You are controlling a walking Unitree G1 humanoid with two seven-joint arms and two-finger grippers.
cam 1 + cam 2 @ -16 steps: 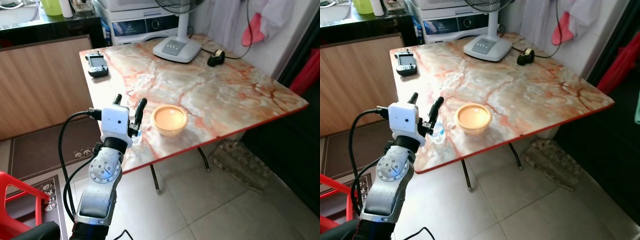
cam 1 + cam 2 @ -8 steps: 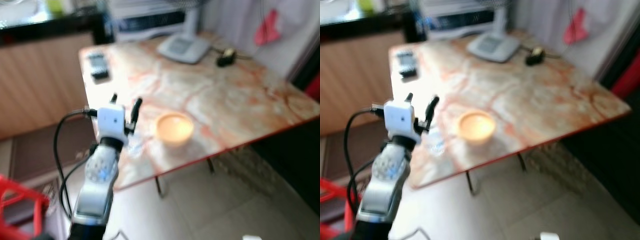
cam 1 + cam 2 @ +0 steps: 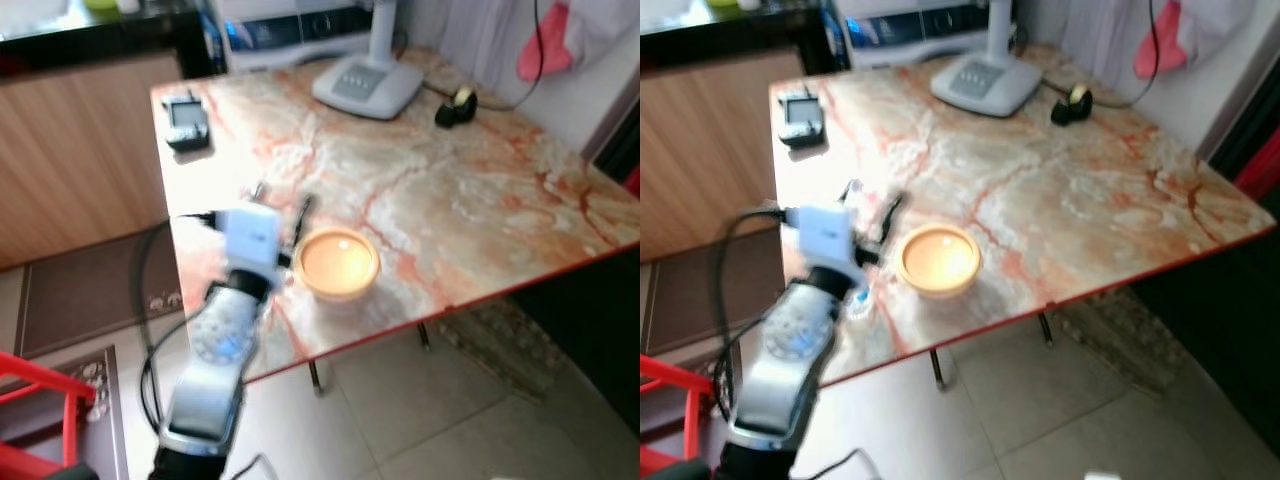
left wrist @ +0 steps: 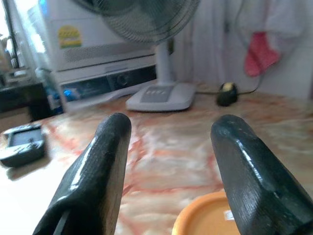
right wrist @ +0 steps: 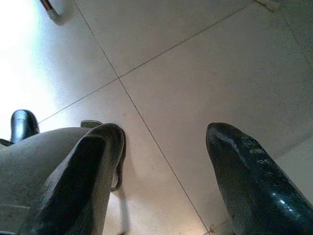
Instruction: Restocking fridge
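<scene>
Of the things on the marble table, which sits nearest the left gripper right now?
The orange bowl, just beside the open left gripper near the table's front edge. The handheld device, fan base and tape roll lie farther back.

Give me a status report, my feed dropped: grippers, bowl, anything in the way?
Left gripper open, raised beside round orange bowl on marble table. Right gripper open, idle over tiled floor. Small clear bottle beneath left arm.
</scene>
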